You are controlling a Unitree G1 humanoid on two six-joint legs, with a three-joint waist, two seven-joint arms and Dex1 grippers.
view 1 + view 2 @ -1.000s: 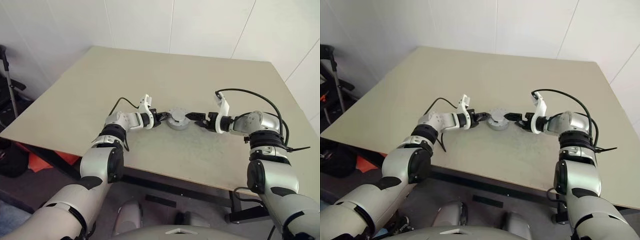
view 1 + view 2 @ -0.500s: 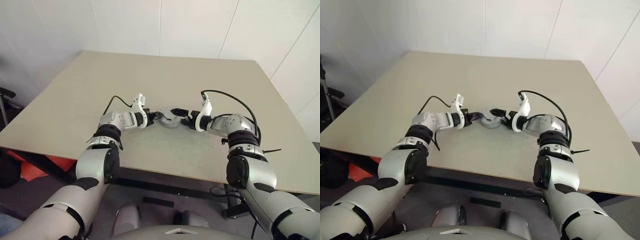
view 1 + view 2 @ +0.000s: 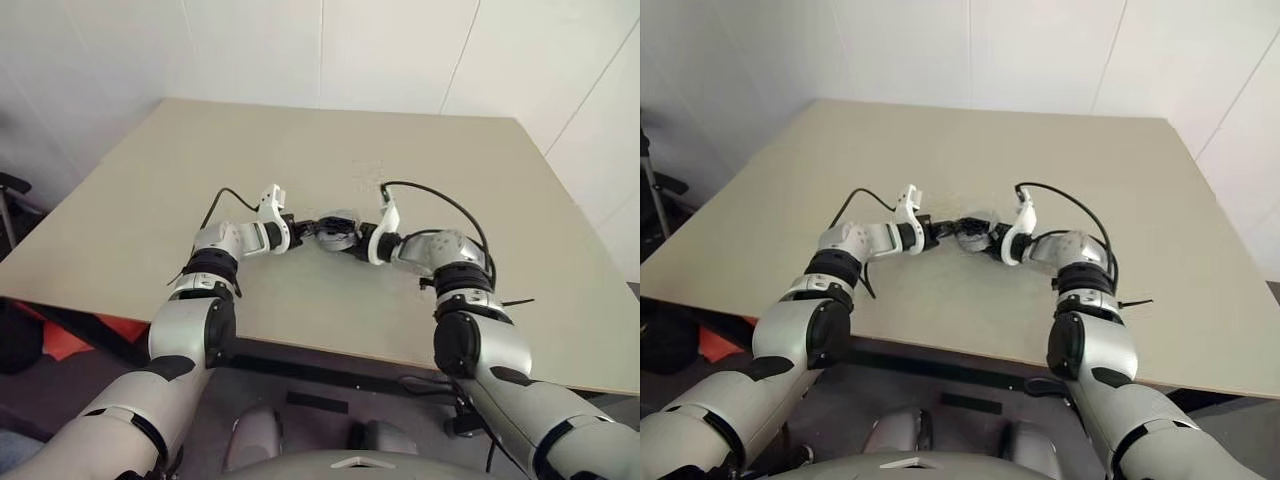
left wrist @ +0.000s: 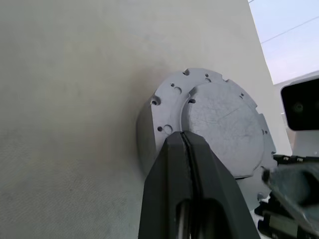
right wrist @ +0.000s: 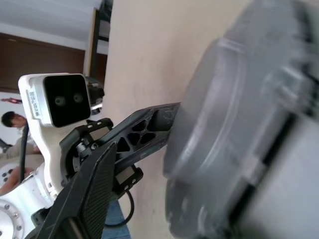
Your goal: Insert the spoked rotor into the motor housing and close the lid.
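Note:
The motor housing [image 3: 338, 228], a short round silvery cup, stands on the table between my two grippers. A flat silvery disc, the lid [image 4: 227, 122], covers its top. The spoked rotor is hidden. My left gripper [image 4: 183, 135] is shut, and its closed tips rest against the top edge of the housing [image 4: 149, 124] from the left. My right gripper [image 3: 352, 239] stands open close against the housing's right side. One of its fingers [image 5: 92, 191] shows beside the housing wall [image 5: 219, 149], with a gap between them.
The beige table [image 3: 450, 160] stretches wide behind and to both sides of the housing, with white walls beyond. Its front edge [image 3: 330, 350] runs close below my forearms. A person [image 5: 9, 122] shows far off in the right wrist view.
My right gripper has come in leftward, right up to the housing, still open. The left gripper stays shut against the housing's left side. The head camera shifted early on.

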